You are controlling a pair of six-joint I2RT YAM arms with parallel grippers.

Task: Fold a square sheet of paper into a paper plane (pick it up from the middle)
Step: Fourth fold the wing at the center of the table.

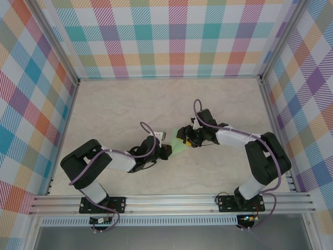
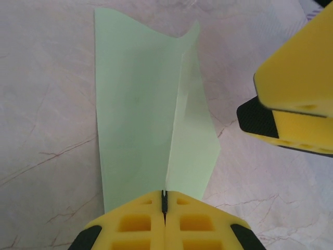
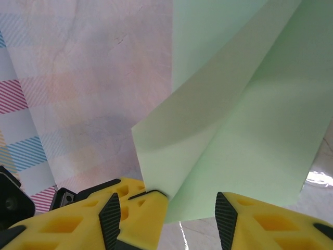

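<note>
The left gripper (image 2: 164, 204) has its yellow fingers (image 2: 130, 226) pressed tight together, pinching the paper (image 2: 136, 114) right at its crease. The crease runs straight ahead from the fingertips. The wider panel spreads ahead and to the left of the grip, lying close over the table (image 2: 47, 130). A narrower flap stands up on the right of the crease (its far tip curls a little). Further ahead and to the right, clear of the flap's edge, sits the right gripper (image 2: 291, 107).

In its own wrist view, the right gripper (image 3: 190, 211) has its jaws standing apart and clamps nothing. The paper (image 3: 244, 104) lies beyond the gap and fans out ahead and to the right. One folded end is pinched in the left gripper's fingertips, on the left of that view.

From above, the two grippers face each other, with the paper (image 1: 176, 140) between them, lifted at the crease, about mid-table.
</note>
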